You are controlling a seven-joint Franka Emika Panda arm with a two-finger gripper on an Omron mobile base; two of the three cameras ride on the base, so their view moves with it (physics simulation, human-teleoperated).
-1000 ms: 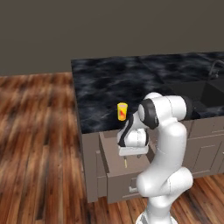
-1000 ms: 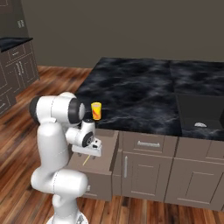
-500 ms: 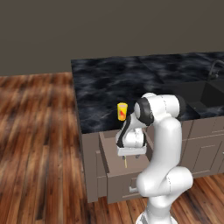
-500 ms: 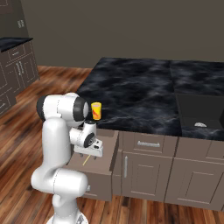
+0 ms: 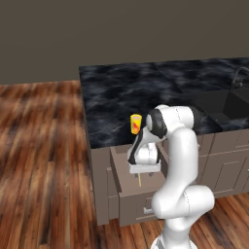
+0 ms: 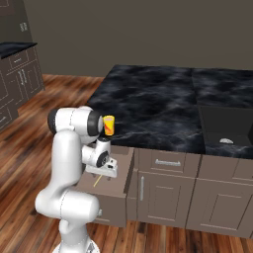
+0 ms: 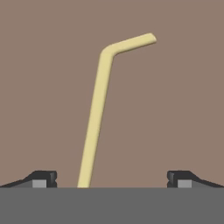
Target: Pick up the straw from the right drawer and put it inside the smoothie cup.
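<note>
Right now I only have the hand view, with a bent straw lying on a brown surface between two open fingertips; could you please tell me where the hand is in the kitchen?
Observer: The gripper points down into the right drawer, which is pulled open from the island.
Operator: Thank you. Is the straw already gripped?
Observer: No, the straw runs between the spread fingertips and touches neither.
Operator: And where is the cup, please?
Observer: The smoothie cup stands upright on the dark counter, near its edge, just above the open drawer.
</note>
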